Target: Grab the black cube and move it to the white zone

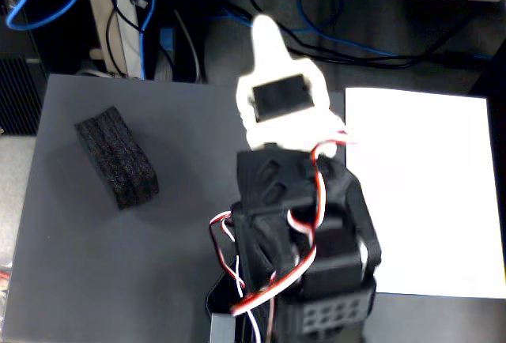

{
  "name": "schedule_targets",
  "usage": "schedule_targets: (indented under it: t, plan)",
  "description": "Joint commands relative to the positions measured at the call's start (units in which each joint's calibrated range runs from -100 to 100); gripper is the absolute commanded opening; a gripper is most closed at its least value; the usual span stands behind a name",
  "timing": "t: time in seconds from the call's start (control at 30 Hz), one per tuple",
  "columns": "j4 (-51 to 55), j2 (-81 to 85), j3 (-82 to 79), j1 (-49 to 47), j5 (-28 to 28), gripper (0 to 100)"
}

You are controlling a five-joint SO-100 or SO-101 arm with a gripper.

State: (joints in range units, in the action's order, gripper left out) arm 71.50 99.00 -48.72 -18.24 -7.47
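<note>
Grey desk carries all. White zone lies flat at right w/ nothing on it. Arm stands between; gripper fingers' gap can't be told. Black cube sits far left, apart.

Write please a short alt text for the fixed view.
A black foam block lies on the left of a grey table, untouched, while the robot arm stands in the middle, its white gripper pointing away. A white paper sheet lies on the right.
</note>
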Motion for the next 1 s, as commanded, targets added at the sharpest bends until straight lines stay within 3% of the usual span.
schedule_targets:
  t: [0.0, 0.17, 0.3, 0.4, 0.53, 0.77, 0.8, 0.9, 0.97]
  plan:
    - [-1.09, -15.8, 6.29, -7.88, -1.9, 2]
    - [0.63, -48.64, 28.41, -18.84, -8.82, 2]
    - [11.43, -62.08, 41.56, -31.5, -15.16, 1]
    - [14.6, -64.18, 45.37, -32.16, -17.93, 2]
    - [23.87, -64.27, 44.91, -32.16, -35.38, 2]
    - [26.18, -64.35, 44.73, -32.02, -45.96, 3]
    - [26.18, -64.35, 44.73, -30.76, -46.59, 7]
    - [26.18, -64.35, 44.73, -21.57, -51.67, 36]
    - [25.93, -64.35, 44.73, -18.33, -54.91, 50]
